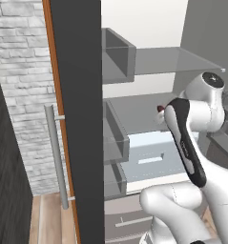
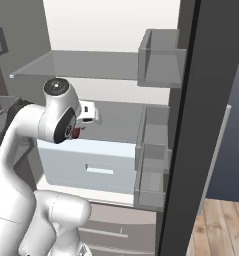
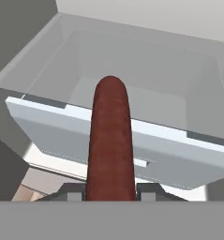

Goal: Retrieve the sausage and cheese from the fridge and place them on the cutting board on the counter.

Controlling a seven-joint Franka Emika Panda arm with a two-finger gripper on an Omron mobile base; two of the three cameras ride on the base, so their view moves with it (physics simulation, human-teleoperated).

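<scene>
The fridge [image 1: 149,28] stands open, its white inside facing the arm, with the dark edge of a door at the left of the left base view and another at the right of the right base view. The tool [image 3: 111,191] is closed on the sausage [image 3: 110,145]: in the hand view a dark finger tip presses each side of its near end, and the red-brown length points away from the hand, out over the drawer below. In the left base view only a small red end of the sausage [image 1: 160,109] peeks out beside the wrist; in the right base view it [image 2: 76,133] shows just under the white hand.

The sausage hangs in the air inside the fridge, between the glass shelf [image 2: 86,65] above and the pale blue-grey drawer [image 2: 91,167] below, touching neither. Seen from the hand view, the drawer [image 3: 146,70] is a translucent box with nothing visible in it.

Grey bins [image 1: 116,52] line the left door, one above another, and matching door bins [image 2: 158,62] line the right door; nothing shows inside them. Below the pale drawer lie the grey lower drawers [image 2: 116,227] of the fridge.
</scene>
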